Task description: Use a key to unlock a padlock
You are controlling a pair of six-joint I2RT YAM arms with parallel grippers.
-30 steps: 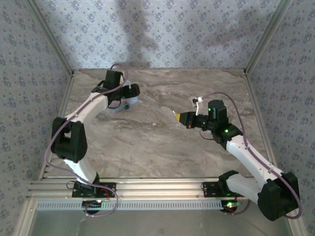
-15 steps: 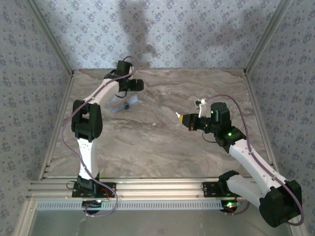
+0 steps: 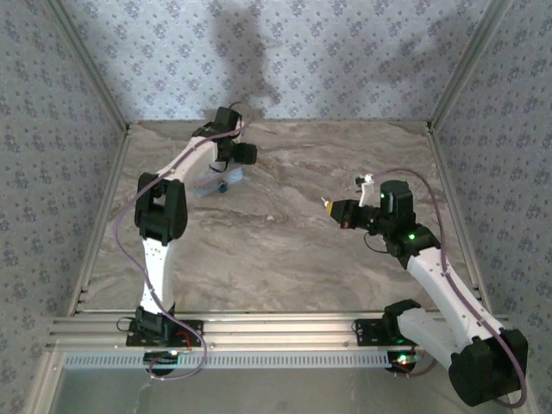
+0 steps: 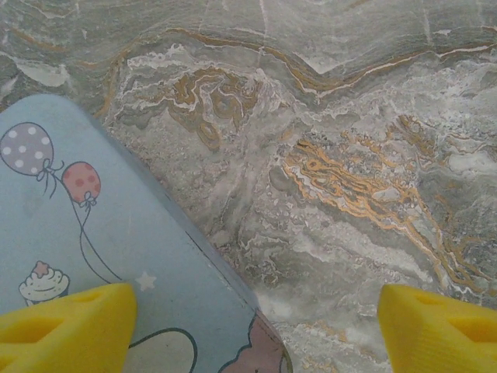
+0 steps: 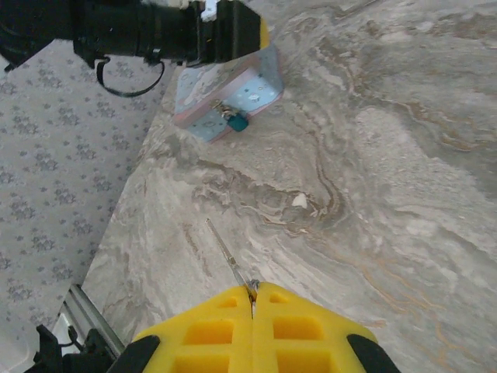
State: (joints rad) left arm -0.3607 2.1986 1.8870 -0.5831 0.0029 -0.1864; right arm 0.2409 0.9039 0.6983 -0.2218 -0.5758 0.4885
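Note:
A small teal padlock [image 5: 235, 121] hangs on the front of a light blue cartoon-printed box [image 5: 225, 93] toward the back left of the table. In the top view the padlock [image 3: 222, 185] sits at the box's [image 3: 210, 186] near edge. My left gripper [image 3: 241, 159] hovers just behind the box, open. In its wrist view the left gripper [image 4: 252, 330] has its yellow fingertips [image 4: 66, 326] wide apart, with the box corner [image 4: 93, 256] under the left one. Over the table's middle right, my right gripper [image 3: 330, 206] is shut on a thin silver key [image 5: 229, 256] that points toward the box.
The marble tabletop [image 3: 276, 250] lies bare between the two grippers. Patterned walls [image 3: 78, 129] close in the left, back and right sides. A small white fleck [image 5: 300, 200] lies on the table between the key and the box.
The left arm has lowered its gripper just behind the box. The right gripper has drifted right, still holding the key.

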